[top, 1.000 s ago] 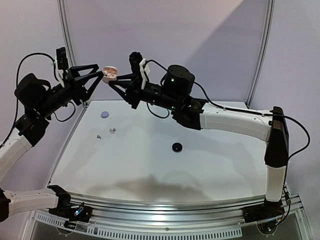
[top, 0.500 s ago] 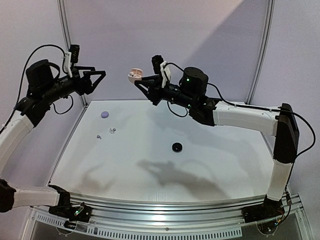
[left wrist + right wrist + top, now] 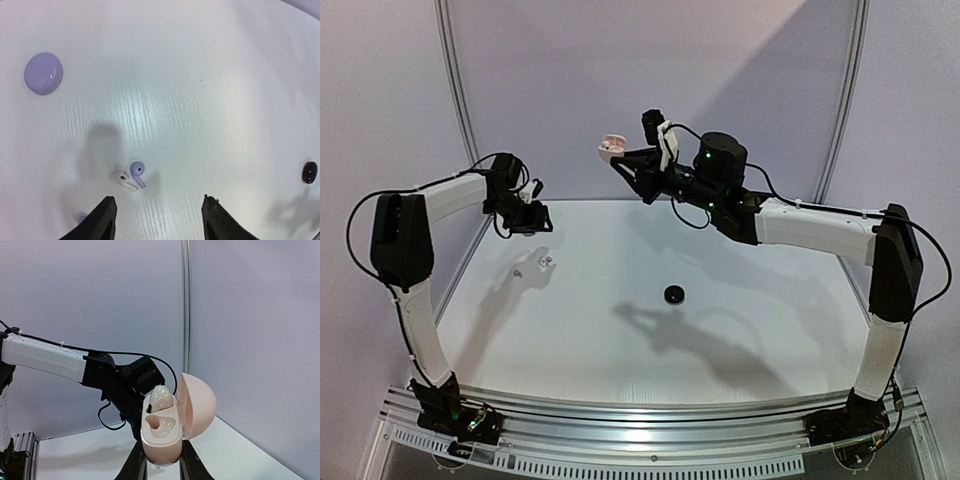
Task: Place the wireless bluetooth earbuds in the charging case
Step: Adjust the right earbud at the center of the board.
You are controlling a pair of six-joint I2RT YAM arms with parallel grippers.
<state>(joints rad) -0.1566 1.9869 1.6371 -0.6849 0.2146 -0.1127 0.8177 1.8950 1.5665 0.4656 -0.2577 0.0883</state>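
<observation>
Earbuds [image 3: 136, 169] lie just ahead of the open left gripper [image 3: 157, 210], slightly left; right gripper [image 3: 162, 463] clamps the opened charging case [image 3: 160, 432].

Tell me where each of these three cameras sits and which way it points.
Top external: above and behind the arms, looking down on the white table; both arms show.
Left wrist: faces down at the table; the open left gripper shows below tiny white and lavender earbuds.
Right wrist: faces sideways past the right gripper, shut on the open pale pink charging case; left arm behind.
Shared: top and left wrist both show the round black puck.
</observation>
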